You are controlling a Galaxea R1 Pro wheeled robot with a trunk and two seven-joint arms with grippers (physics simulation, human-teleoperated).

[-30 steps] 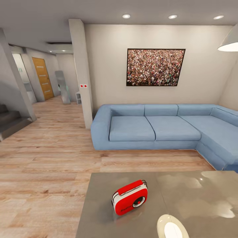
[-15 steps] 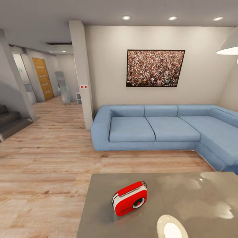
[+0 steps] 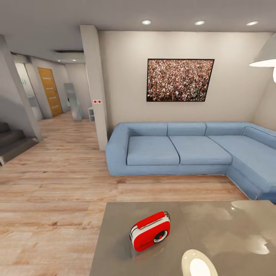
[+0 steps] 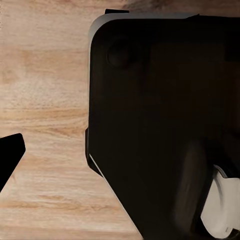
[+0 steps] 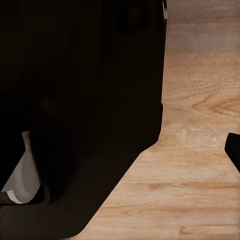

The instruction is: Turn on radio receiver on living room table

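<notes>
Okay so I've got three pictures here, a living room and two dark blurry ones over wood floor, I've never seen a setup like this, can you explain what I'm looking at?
This is a simulated wheeled robot with two arms. The big picture is from its head camera: a grey-brown table carries a small red radio receiver and, at the near edge, a round white-glowing disc. Behind are a blue sofa and a crowd picture. The other two come from cameras on the wrists, pointing down at the wood floor past the robot's own dark body. Nothing appears to be held; whether the grippers are open cannot be told.
</notes>
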